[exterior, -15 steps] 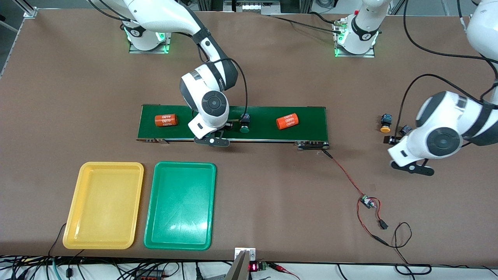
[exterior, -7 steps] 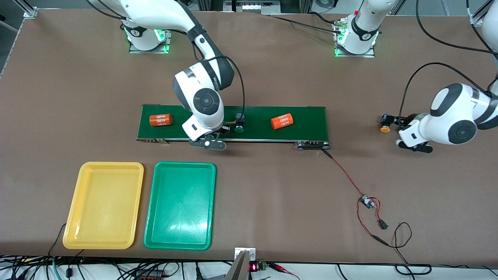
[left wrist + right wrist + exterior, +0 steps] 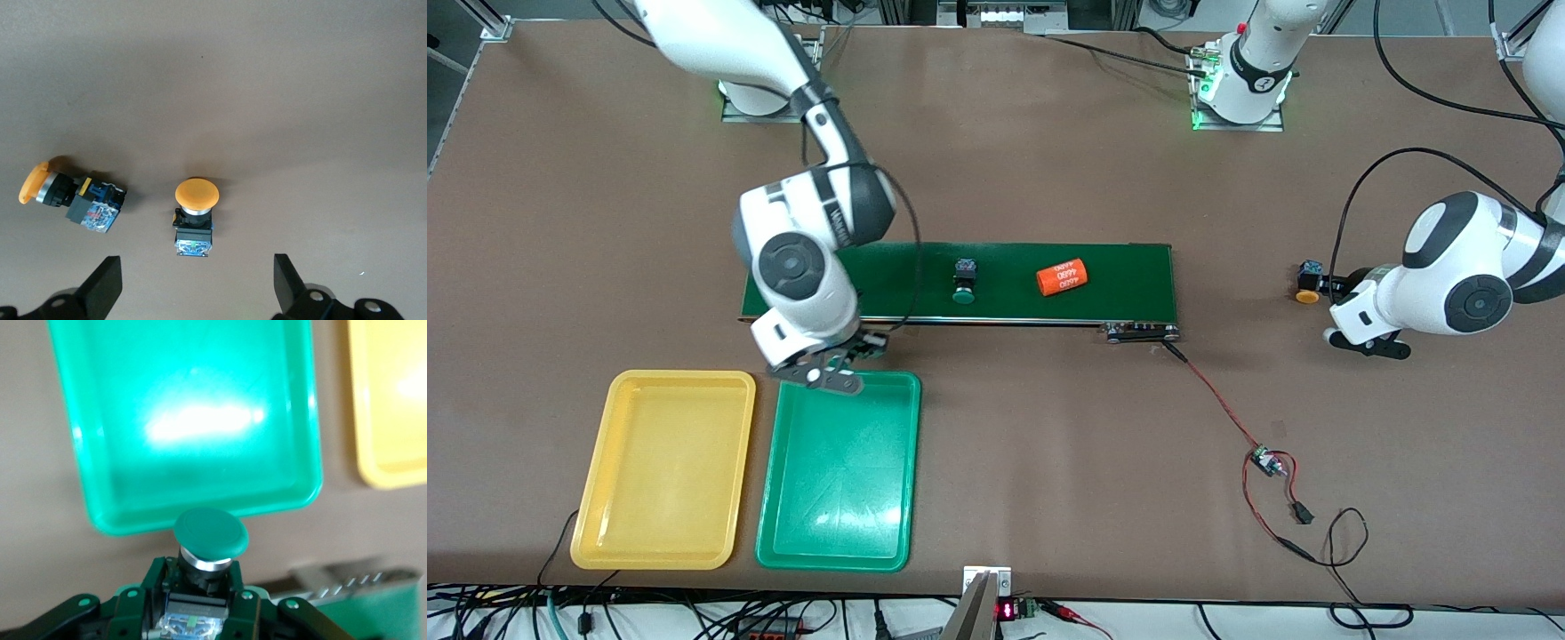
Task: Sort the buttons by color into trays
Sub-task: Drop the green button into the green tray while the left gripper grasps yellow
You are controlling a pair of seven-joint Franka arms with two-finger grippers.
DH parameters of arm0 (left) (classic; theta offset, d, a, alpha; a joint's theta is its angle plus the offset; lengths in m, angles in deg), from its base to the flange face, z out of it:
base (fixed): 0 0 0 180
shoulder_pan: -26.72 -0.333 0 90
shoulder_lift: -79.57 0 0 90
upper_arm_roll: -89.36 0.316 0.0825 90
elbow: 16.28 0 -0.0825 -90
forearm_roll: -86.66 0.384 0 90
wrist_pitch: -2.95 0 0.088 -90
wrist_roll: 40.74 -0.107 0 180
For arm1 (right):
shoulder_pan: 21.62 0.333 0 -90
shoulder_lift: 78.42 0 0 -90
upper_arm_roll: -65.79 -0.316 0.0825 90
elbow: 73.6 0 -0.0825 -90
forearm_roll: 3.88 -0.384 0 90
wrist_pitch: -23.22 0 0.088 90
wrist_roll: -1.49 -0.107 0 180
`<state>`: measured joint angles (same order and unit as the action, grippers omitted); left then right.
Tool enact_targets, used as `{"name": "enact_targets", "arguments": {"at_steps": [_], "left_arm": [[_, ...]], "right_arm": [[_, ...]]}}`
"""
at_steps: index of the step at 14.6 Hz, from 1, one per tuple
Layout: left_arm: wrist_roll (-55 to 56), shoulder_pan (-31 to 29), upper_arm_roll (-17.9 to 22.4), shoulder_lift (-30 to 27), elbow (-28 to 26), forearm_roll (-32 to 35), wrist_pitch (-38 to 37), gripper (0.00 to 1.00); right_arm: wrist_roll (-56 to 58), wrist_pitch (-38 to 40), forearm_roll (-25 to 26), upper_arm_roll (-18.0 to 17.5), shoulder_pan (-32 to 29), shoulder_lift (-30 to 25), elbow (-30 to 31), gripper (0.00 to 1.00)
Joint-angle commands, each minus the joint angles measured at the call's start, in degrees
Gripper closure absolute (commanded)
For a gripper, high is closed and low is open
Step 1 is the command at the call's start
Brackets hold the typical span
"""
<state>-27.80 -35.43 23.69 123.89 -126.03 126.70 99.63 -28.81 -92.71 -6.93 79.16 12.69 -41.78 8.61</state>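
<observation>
Buttons, four on view. Landmark: the conveyor belt [image 3: 960,283].

Item 1: green button [image 3: 211,535], clamped by its body in the right gripper [image 3: 854,348]. We are carrying it over the strip of table between the belt and the green tray [image 3: 838,542], right at the tray's rim nearest the belt. The cap is pointing toward the tray in the right wrist view.

Item 2: second green button [image 3: 963,283], lying on the belt about midway along it, near an orange cylinder [image 3: 1064,276] that is not ours to sort.

Items 3 and 4: two orange buttons on bare table off the belt's end toward the left arm. One orange button [image 3: 194,217] is lying below and ahead of the open fingers [image 3: 107,288] of the left gripper [image 3: 197,293]; the other orange button [image 3: 72,197] is lying beside it, apart, with its cap angled away. In the front view we are seeing only one orange cap, the arm covering the rest.

Trays: the green tray and the yellow tray [image 3: 663,551] are sitting side by side, nearer the camera than the belt, both holding nothing yet.

Handling note, in our judgement: we are wanting the right gripper well inside the green tray's rim and low before letting go, since the round cap could roll the button out. For the left gripper, we are advising a descent centred on the nearer button's body, clear of its neighbour.
</observation>
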Motion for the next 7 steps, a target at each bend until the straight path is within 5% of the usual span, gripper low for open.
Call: {"name": "enact_targets", "arguments": {"at_steps": [1,5,7], "left_arm": [[-0.11,2.72,1.94,-2.20,0.41,-1.72,0.17,0.00],[-1.33,14.05,16.33,-10.89,-0.11,-16.36,4.72,0.00],[-2.83,17.74,19.77,-13.54,-1.52,-16.84,5.71,0.00]], "right_arm": [[6.81,-0.87,0.50,-0.63,-4.85,5.36,-6.08,0.97],[11.93,-9.92,0.33,-0.63,-7.76,10.63,-6.80,0.97],[11.93,-13.70,0.24,-0.89,-7.77,12.66,-7.15,0.97]]}}
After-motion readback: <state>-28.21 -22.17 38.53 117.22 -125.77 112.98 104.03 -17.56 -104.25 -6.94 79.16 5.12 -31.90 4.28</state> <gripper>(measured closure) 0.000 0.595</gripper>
